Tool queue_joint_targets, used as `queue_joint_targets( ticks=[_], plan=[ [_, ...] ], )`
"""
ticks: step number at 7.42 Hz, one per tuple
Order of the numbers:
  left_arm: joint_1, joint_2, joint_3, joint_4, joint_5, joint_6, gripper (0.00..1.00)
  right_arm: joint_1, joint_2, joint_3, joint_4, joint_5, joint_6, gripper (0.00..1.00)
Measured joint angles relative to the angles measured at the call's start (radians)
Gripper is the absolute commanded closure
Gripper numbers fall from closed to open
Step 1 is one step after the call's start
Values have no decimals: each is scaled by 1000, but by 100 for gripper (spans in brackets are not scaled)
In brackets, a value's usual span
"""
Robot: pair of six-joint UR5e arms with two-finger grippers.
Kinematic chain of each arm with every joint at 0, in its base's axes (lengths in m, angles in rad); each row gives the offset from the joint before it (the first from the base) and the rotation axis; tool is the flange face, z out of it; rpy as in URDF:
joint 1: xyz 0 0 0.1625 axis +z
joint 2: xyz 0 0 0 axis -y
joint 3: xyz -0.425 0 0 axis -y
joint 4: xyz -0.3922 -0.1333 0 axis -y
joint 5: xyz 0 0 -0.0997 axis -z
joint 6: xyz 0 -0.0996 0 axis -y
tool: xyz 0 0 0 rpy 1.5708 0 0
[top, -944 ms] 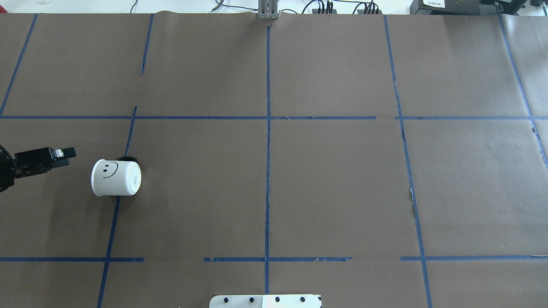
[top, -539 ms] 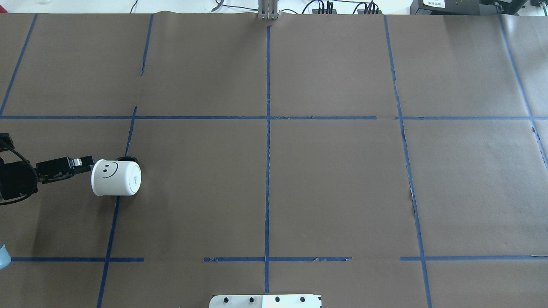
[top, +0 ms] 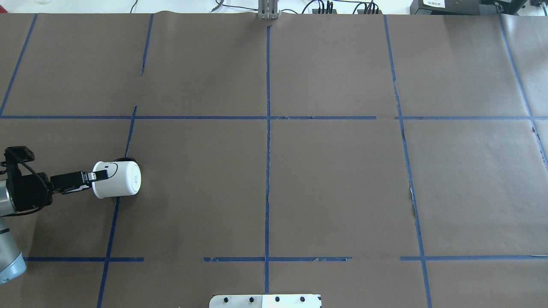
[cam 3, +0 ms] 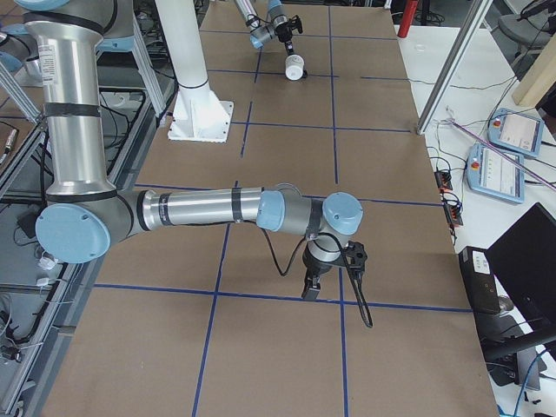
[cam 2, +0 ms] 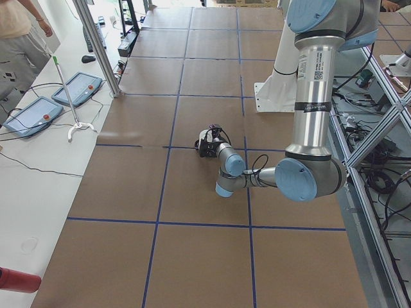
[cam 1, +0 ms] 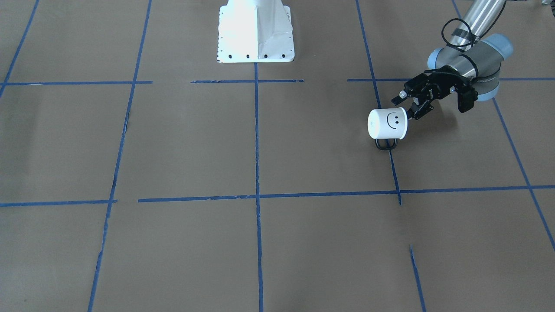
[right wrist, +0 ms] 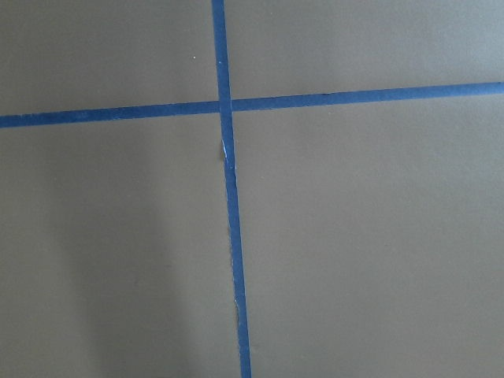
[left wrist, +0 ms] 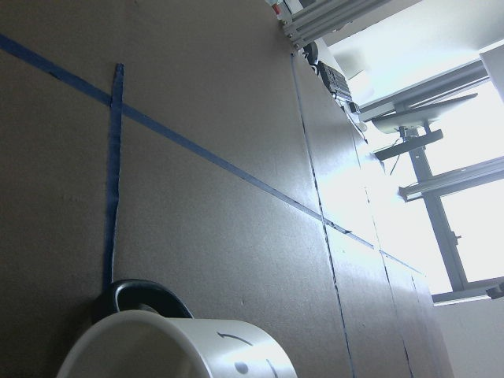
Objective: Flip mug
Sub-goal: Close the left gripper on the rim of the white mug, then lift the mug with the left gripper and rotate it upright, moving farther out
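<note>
The white mug [top: 117,179] lies on its side at the table's left, base to the right, mouth toward my left gripper, black handle [top: 126,159] on its far side. The smiley face [cam 1: 393,120] points up. My left gripper [top: 99,176] is open at the mug's mouth, with one finger [top: 101,174] over the top of the wall by the rim. In the front-facing view its jaws [cam 1: 409,106] stand apart at the rim. The left wrist view shows the rim [left wrist: 150,339] and handle [left wrist: 142,293] close below. My right gripper [cam 3: 311,287] shows only in the exterior right view, open above the table.
The table is brown paper with a grid of blue tape lines [top: 267,128]. The white robot base plate [top: 265,300] sits at the near middle edge. A person [cam 2: 22,32] and control pendants [cam 2: 76,88] are beyond the table's far side.
My left gripper has moved right, from clear of the mug to its mouth, one finger now over the rim. The mug has not moved.
</note>
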Motion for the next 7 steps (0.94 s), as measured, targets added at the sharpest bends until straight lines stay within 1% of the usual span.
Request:
queue_joint_targets(
  ticks=[2, 4, 6, 7],
  plan=[
    [2, -8, 11, -9, -103, -63, 100, 0, -1, 0, 0, 0, 0, 0],
    [-12, -24, 8, -11, -128, -125, 100, 0, 0, 0, 0, 0, 0, 0],
    [-71, -68, 1, -6, -150, -195, 100, 0, 0, 0, 0, 0, 0, 0],
    [-112, -90, -11, 24, -205, -215, 100, 0, 0, 0, 0, 0, 0, 0]
  ],
)
